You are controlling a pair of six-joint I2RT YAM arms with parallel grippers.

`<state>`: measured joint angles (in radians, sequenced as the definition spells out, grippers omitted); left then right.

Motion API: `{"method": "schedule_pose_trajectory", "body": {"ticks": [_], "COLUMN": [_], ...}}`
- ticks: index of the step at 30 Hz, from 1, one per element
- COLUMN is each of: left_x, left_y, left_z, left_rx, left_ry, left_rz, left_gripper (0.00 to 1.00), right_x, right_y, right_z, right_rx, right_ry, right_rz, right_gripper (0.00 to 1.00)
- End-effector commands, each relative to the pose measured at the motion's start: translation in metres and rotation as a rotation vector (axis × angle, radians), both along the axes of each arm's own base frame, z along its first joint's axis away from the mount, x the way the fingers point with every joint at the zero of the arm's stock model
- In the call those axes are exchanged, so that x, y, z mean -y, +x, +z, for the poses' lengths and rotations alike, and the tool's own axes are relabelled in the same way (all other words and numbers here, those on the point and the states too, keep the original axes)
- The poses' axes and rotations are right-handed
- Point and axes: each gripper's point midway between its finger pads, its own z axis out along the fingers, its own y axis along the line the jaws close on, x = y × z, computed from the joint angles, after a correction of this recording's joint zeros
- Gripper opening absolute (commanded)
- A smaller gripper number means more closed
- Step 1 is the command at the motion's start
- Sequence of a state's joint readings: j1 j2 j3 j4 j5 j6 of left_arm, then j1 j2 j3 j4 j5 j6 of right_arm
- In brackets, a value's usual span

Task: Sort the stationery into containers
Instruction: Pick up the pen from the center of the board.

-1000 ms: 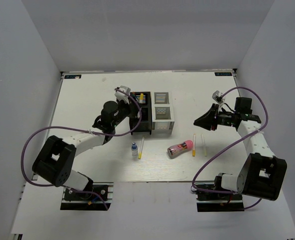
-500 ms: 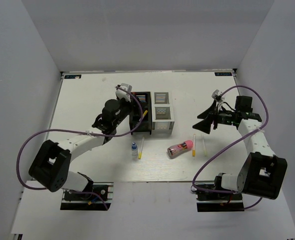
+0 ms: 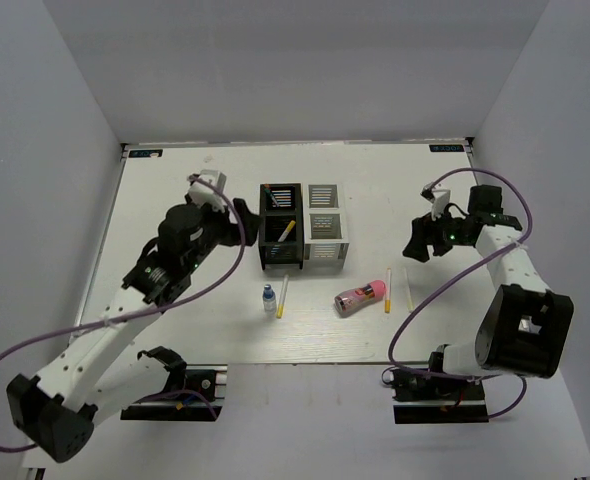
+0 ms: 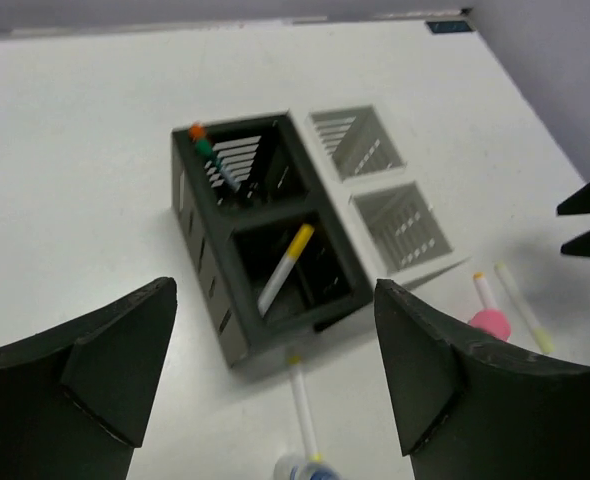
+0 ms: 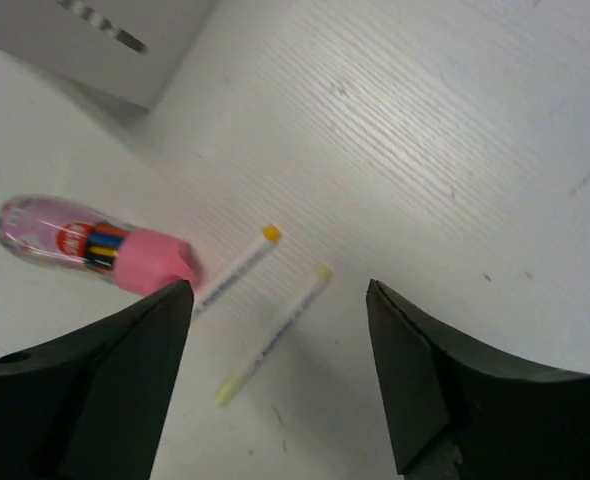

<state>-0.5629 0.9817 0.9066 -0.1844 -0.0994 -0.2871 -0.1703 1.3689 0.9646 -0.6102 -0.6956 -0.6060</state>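
The black container holds a yellow-tipped white pen leaning in its near compartment and a few pens in the far one. Beside it stands the white container, its compartments showing nothing inside. On the table lie a blue-capped bottle, a pen, the pink cylinder and two pens. My left gripper is open and holds nothing, left of the black container. My right gripper is open above the two pens, right of the pink cylinder.
White walls enclose the table on the left, back and right. Bare table lies left of the black container and behind both containers. The arm bases sit at the near edge.
My left gripper opened, leaving a yellow-tipped pen in the black container's near compartment, and drew back to the left. My right gripper opened and shifted slightly right.
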Motion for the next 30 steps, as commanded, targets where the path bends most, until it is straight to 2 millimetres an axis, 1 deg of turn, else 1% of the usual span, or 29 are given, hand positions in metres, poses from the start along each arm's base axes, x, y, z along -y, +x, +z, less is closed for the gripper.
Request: {"method": "schedule_pose_trajectory", "body": {"ticks": [1,2,3,4,5,7,8,10,13,16,21,23,24,28,29,30], "left_x": [-0.036,-0.038,-0.038,-0.039,-0.039,-0.035,-0.034,-0.03,-0.026,-0.023,-0.023,-0.023,-0.024,-0.022,-0.022,-0.022], "left_y": [-0.03,-0.034,-0.038,-0.04,-0.043,-0.045,-0.044,-0.046,-0.047,-0.047,-0.05,-0.05,-0.051,-0.052,-0.052,-0.052], "left_z": [-0.039,-0.047,-0.045,-0.041,-0.041,-0.041,-0.044,-0.052,-0.054,-0.056,-0.051,-0.051,-0.048,-0.048,-0.048,-0.048], "left_rx": [-0.097,-0.1,-0.091,-0.08,-0.082,-0.085,-0.094,-0.124,-0.141,-0.15,-0.134,-0.134,-0.127,-0.128,-0.128,-0.128], "left_ry": [0.074,0.076,0.066,0.059,0.056,0.05,0.056,0.066,0.069,0.071,0.058,0.058,0.054,0.051,0.051,0.051], "left_rz": [0.073,0.073,0.061,0.061,0.048,0.024,0.024,-0.001,-0.023,-0.033,-0.042,-0.042,-0.042,-0.051,-0.051,-0.051], "left_gripper": [0.91,0.91,0.91,0.92,0.92,0.92,0.92,0.92,0.92,0.92,0.92,0.92,0.92,0.92,0.92,0.92], "right_x": [0.03,0.035,0.038,0.037,0.042,0.041,0.042,0.037,0.028,0.026,0.018,0.016,0.016,0.019,0.011,0.008], "right_y": [0.003,0.002,-0.001,-0.003,-0.004,-0.007,-0.007,-0.013,-0.023,-0.029,-0.04,-0.04,-0.041,-0.037,-0.038,-0.038], "right_z": [-0.014,-0.018,-0.021,-0.029,-0.033,-0.042,-0.044,-0.054,-0.065,-0.074,-0.087,-0.092,-0.095,-0.102,-0.103,-0.105], "right_rx": [-0.088,-0.11,-0.129,-0.157,-0.172,-0.2,-0.205,-0.228,-0.25,-0.272,-0.337,-0.346,-0.35,-0.361,-0.364,-0.37], "right_ry": [-0.152,-0.181,-0.202,-0.209,-0.239,-0.248,-0.26,-0.262,-0.281,-0.301,-0.307,-0.311,-0.321,-0.34,-0.346,-0.351], "right_rz": [-0.103,-0.119,-0.133,-0.13,-0.147,-0.15,-0.157,-0.155,-0.135,-0.134,-0.117,-0.117,-0.12,-0.155,-0.133,-0.132], "right_gripper": [0.74,0.7,0.68,0.68,0.66,0.63,0.61,0.58,0.58,0.58,0.58,0.58,0.58,0.58,0.56,0.56]}}
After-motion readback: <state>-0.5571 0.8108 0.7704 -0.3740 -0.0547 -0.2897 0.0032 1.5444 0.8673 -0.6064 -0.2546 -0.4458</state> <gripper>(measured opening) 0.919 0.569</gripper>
